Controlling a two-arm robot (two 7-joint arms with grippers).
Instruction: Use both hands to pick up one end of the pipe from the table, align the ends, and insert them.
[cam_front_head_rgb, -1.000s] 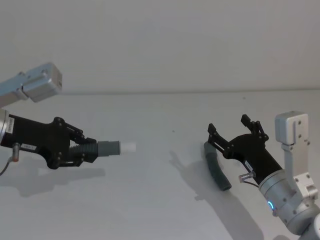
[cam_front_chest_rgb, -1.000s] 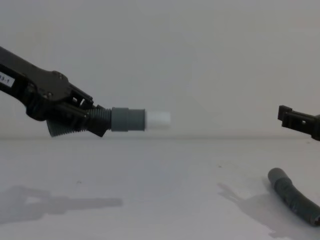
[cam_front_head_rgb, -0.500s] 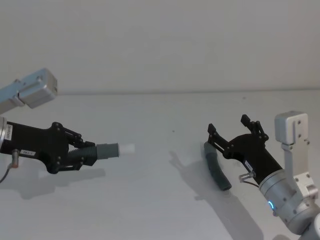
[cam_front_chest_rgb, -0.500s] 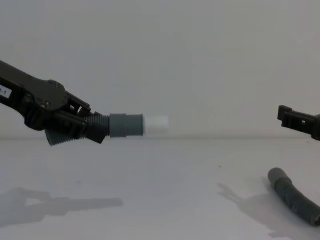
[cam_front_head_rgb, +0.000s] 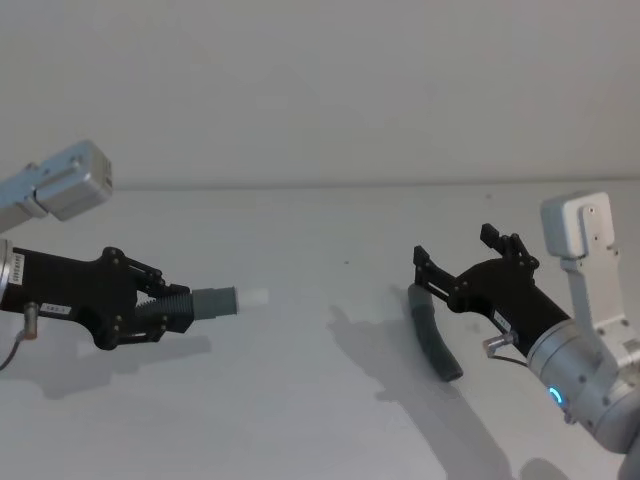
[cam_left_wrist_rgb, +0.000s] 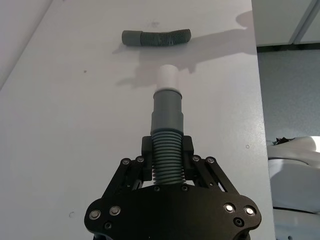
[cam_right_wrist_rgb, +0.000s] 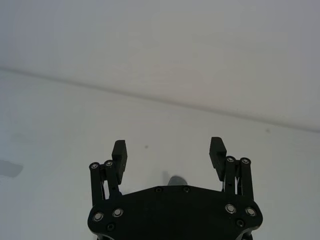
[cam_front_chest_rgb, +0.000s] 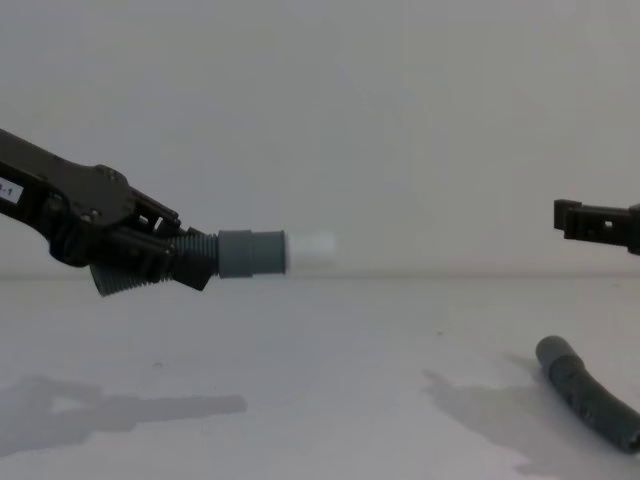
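Head view: the left gripper (cam_front_head_rgb: 168, 308) has barely moved over the last second. Its fingers are clamped on the held hose (cam_front_head_rgb: 170, 304), with the cuff (cam_front_head_rgb: 215, 300) and white tip (cam_front_head_rgb: 254, 297) sticking out past the fingertips. The right gripper (cam_front_head_rgb: 455, 248) has lifted slightly. It is spread wide above the loose hose (cam_front_head_rgb: 432, 338), which lies on the table (cam_front_head_rgb: 300, 400) under and just ahead of the fingertips. Bare table lies between tip and loose hose.

Left wrist view: the fingers (cam_left_wrist_rgb: 187, 147) pinch the ribbed part. The loose hose (cam_left_wrist_rgb: 156, 37) lies crosswise well beyond the tip (cam_left_wrist_rgb: 167, 77), and the table edge runs close on one side.

Right wrist view: both fingers (cam_right_wrist_rgb: 119, 151) stand apart, with a grey hose end (cam_right_wrist_rgb: 175, 181) between their bases.

Chest view: the right gripper's finger (cam_front_chest_rgb: 595, 215) now sits level, clear above the loose hose (cam_front_chest_rgb: 585, 395).
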